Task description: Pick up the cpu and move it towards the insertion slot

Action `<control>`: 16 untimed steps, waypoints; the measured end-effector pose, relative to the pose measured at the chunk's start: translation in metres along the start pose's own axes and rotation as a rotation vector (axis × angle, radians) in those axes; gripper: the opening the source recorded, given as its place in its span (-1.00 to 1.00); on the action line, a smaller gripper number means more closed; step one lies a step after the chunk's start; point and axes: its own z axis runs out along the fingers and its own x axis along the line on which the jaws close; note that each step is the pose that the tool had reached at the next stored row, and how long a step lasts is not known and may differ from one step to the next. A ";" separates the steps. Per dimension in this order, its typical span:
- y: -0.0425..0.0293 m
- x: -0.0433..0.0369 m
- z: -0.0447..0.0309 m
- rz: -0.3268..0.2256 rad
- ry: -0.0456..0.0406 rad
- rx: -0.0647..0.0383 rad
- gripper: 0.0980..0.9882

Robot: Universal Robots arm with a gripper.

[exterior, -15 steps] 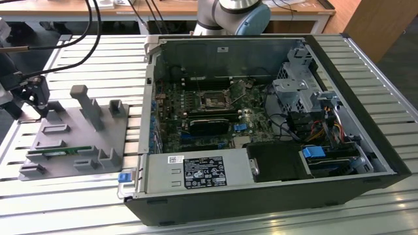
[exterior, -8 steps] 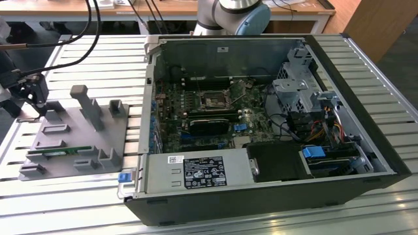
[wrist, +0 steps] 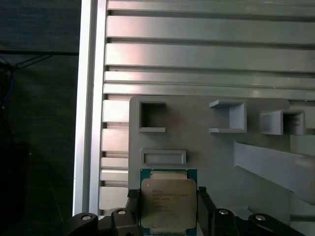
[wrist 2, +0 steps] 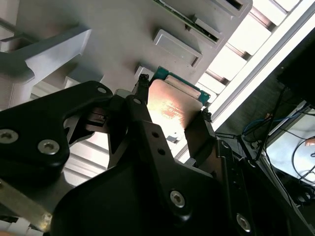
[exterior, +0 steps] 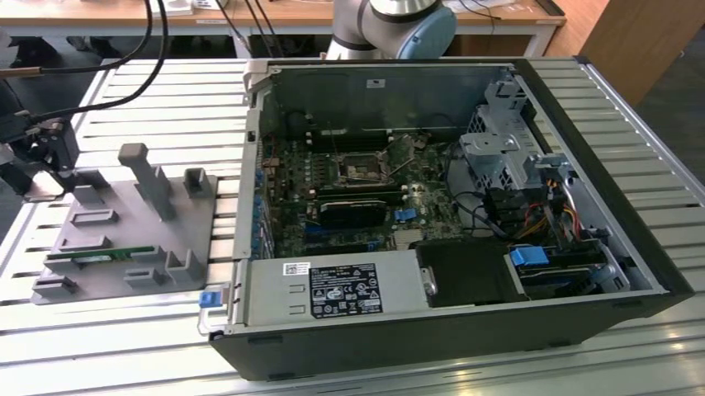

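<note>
Above the grey plastic fixture tray (wrist: pixel 197 132), the black gripper (wrist: pixel 168 192), fingers closed, pinches the silvery square cpu (wrist: pixel 167 204); probably best carried level.

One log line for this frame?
gripper: shut on cpu | cpu: at grey fixture | insertion slot: inside PC case, apart

Robotics laboratory or test workshop. Evidence: slatted aluminium workbench (exterior: pixel 111 330) and grey parts fixture (wrist: pixel 197 147) just beneath the gripper (wrist: pixel 167 209); opened computer case (exterior: pixel 617 247) well apart from it; robot arm base (exterior: pixel 402 25) and wooden desks (exterior: pixel 286 12) beyond.
</note>
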 end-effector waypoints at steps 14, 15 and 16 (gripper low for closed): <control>0.0011 0.0000 -0.0129 0.000 0.0000 0.000 0.00; 0.0013 0.0000 -0.0140 0.000 -0.0001 0.000 0.00; 0.0013 0.0000 -0.0151 0.000 -0.0001 0.000 0.00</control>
